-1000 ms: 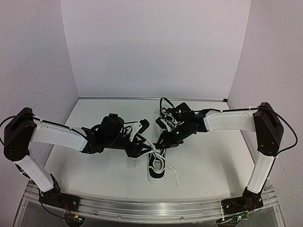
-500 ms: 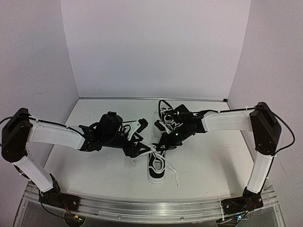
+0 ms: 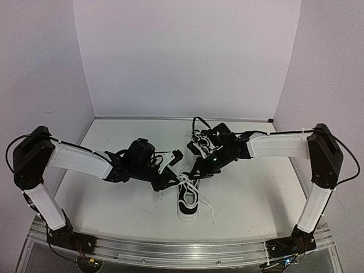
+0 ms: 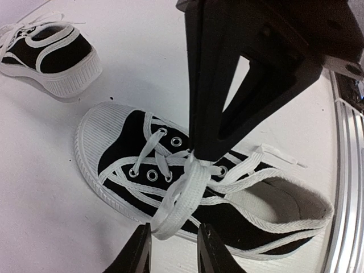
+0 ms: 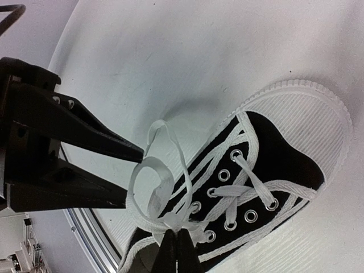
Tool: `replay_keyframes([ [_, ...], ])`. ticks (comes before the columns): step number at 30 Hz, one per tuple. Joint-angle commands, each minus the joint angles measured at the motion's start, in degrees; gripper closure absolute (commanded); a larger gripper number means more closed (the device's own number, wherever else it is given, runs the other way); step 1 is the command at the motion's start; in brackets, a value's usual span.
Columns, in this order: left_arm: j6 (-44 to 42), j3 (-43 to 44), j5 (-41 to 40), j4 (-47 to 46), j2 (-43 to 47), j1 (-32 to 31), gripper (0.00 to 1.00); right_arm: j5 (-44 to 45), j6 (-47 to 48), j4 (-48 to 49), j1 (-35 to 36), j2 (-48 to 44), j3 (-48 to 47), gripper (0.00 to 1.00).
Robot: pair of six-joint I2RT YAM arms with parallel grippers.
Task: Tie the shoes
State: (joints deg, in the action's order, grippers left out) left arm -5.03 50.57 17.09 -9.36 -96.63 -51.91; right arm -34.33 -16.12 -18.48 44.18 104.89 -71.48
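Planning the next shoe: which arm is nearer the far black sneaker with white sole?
Right. The right arm runs just beside the far black sneaker; the left arm ends farther off, at the near black sneaker.

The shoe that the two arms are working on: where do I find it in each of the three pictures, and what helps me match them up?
Top external: the shoe lies at the centre, in the lower half.
Left wrist: the shoe fills the middle and lower right.
Right wrist: the shoe runs from the bottom middle to the right edge.
Shared landmark: the white lace loop standing up over its eyelets.
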Motion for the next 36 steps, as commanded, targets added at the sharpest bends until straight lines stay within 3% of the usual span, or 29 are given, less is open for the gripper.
replay_keyframes([
  [1,-0.3,-1.6,1.6,-2.2,2.9,0.5,0.85,-0.2,-0.1,0.4,0.2,-3.7,1.5,1.00],
  [4,-0.8,-3.7,2.1,-1.2,4.6,0.5,0.94,-0.1,-0.1,0.6,0.2,-4.4,2.1,1.00],
  [8,-1.6,-6.8,1.5,-2.0,8.3,0.5,0.95,-0.9,-0.3,1.4,0.3,-4.1,2.6,1.00],
  [10,-2.6,-6.9,0.5,-1.5,9.5,0.5,0.88,-1.3,-0.7,2.1,0.3,-3.7,2.9,1.00],
  [12,-4.1,-6.4,0.0,-0.9,10.6,0.5,0.68,-1.8,-1.1,3.0,0.3,-3.6,3.1,1.00],
  [15,-6.2,-5.0,-0.7,0.0,11.0,0.5,0.53,-2.1,-1.7,3.8,0.4,-3.7,3.3,1.00],
  [22,-9.9,0.4,-0.3,0.9,6.7,0.5,0.43,-2.4,-2.5,5.0,0.5,-3.8,3.9,1.00],
  [31,-12.7,4.6,4.4,2.5,0.4,0.4,0.46,-1.2,-2.7,5.3,0.5,-4.4,5.0,1.00],
  [34,-12.8,4.1,5.9,3.1,0.0,0.4,0.57,-0.7,-2.7,5.4,0.5,-4.8,5.6,1.00],
  [36,-12.7,3.6,6.0,3.3,0.2,0.4,0.71,-0.3,-2.8,5.5,0.5,-5.1,5.9,1.00],
])
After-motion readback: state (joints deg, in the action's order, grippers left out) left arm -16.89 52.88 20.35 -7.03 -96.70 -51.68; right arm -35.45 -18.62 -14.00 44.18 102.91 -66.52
